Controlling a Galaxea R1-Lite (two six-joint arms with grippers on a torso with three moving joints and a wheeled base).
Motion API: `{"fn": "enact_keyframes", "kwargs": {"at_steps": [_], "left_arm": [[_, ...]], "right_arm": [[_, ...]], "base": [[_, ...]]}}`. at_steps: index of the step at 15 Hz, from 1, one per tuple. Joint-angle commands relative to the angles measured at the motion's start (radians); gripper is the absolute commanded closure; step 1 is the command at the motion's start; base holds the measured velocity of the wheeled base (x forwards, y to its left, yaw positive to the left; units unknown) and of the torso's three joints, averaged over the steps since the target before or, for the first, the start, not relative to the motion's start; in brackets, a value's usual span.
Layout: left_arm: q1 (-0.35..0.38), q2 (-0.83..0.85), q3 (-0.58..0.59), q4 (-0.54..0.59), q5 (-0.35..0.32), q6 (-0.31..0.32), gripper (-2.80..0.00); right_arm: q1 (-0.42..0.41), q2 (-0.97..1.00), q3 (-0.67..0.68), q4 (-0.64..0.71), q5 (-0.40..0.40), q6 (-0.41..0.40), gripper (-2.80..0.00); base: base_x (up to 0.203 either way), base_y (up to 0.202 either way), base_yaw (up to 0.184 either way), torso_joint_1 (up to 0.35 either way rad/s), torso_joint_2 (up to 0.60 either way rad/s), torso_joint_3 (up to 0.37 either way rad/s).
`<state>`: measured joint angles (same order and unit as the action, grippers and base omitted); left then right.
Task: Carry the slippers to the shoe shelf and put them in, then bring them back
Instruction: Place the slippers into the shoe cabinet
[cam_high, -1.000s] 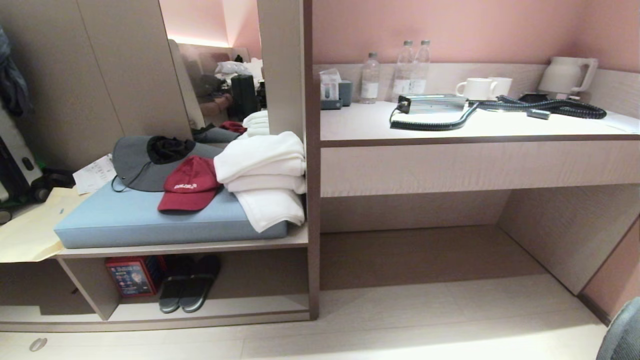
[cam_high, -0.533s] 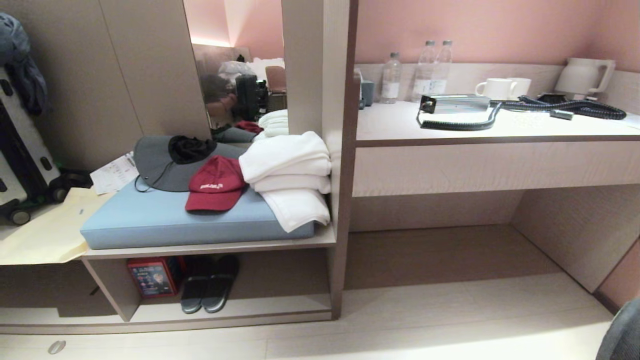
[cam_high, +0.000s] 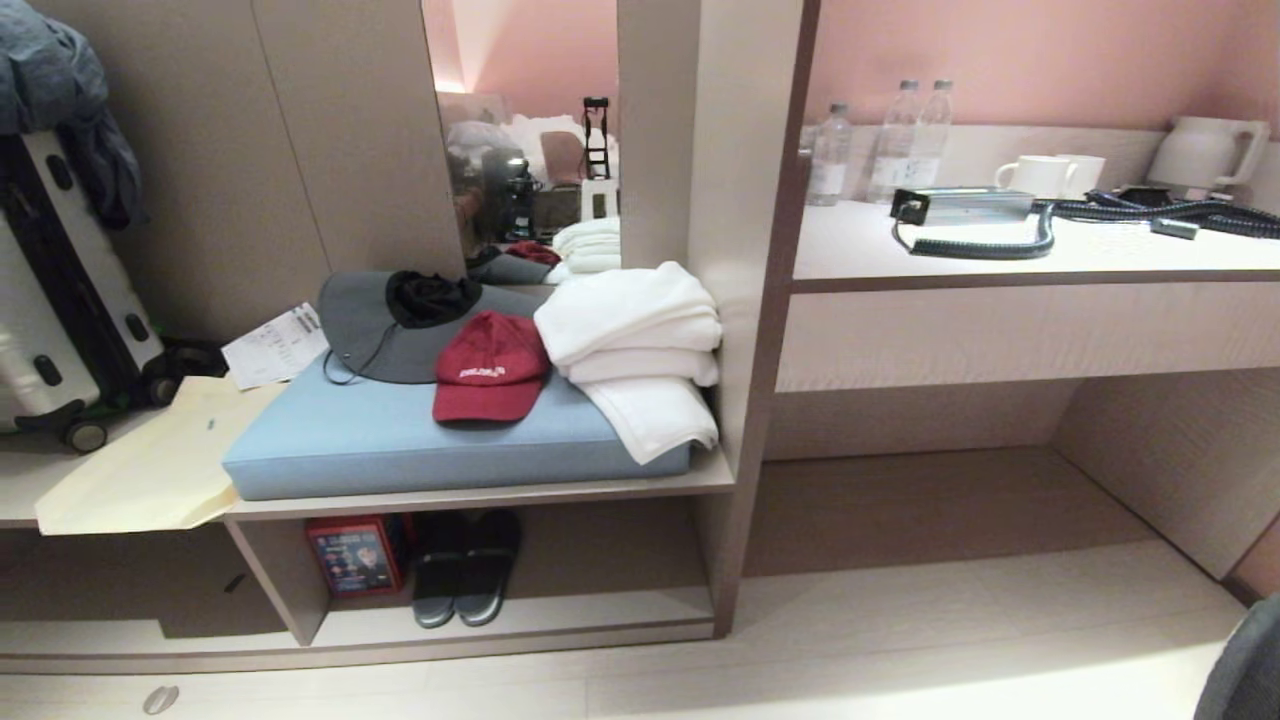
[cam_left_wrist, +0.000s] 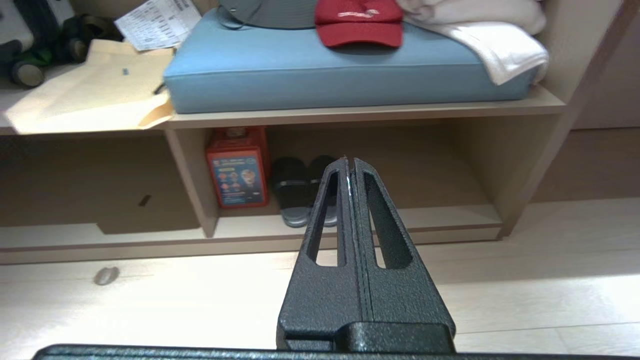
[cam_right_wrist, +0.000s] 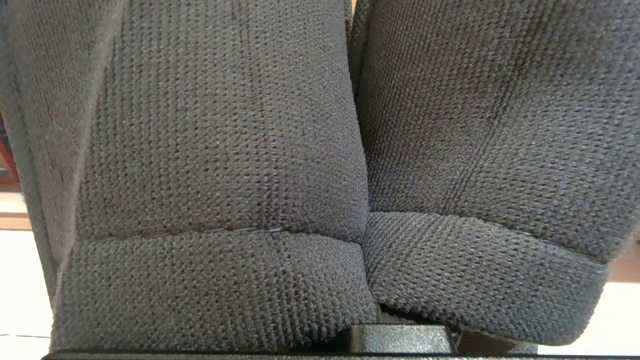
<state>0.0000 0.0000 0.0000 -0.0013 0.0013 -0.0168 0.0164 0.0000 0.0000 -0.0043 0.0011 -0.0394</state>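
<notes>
Shoe shelf (cam_high: 520, 610) sits under a blue cushion (cam_high: 400, 440) piled with a red cap (cam_high: 490, 368), a grey sun hat (cam_high: 385, 325) and folded white towels (cam_high: 635, 345). Inside it already: a red box (cam_high: 355, 555) and a darker pair of slides (cam_high: 468, 568), hogging the left part next to the divider. The slippers (cam_right_wrist: 320, 165) are dark grey knit fabric, side by side, filling the right wrist view, with the right gripper clamped on them. Left gripper (cam_left_wrist: 350, 162) is closed and empty, pointing at the shelf.
</notes>
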Motion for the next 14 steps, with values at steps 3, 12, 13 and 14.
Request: {"fn": "enact_keyframes", "kwargs": {"at_steps": [3,12,13,14], "left_arm": [[0.001,0.0,0.002,0.0,0.0,0.0,0.0],[0.001,0.0,0.002,0.0,0.0,0.0,0.0],[0.0,0.0,0.002,0.0,0.0,0.0,0.0],[0.0,0.0,0.002,0.0,0.0,0.0,0.0]], "right_arm": [[0.0,0.002,0.0,0.0,0.0,-0.001,0.0],[0.0,0.002,0.0,0.0,0.0,-0.001,0.0],[0.0,0.002,0.0,0.0,0.0,-0.001,0.0],[0.0,0.002,0.0,0.0,0.0,-0.001,0.0]], "base": [[0.0,0.194,-0.001,0.001,0.0,0.0],[0.0,0.195,-0.003,0.002,0.0,0.002],[0.0,0.201,-0.006,0.002,0.0,0.007],[0.0,0.196,-0.001,0.002,0.0,-0.002]]}}
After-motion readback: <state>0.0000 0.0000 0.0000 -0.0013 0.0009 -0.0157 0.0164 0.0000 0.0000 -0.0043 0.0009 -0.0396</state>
